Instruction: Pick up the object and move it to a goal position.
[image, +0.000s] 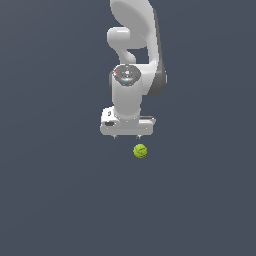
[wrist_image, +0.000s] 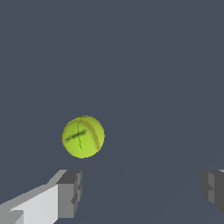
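1 ball (image: 140, 150) on floor; 1 gripper (image: 127, 136) spread wide, apart from ball, empty.

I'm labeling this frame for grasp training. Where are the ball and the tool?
ball (wrist_image: 83, 136): wrist view, middle of its yellow-green surface, on the seam marks.
tool (image: 127, 137): exterior view, midway between its fingertips, under the white body.

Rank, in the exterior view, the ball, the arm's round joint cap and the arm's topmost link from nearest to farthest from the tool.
1. Yellow-green ball, just below the tool, toward the exterior view's right.
2. Round joint cap, above the tool.
3. Topmost link, at the picture's top edge.
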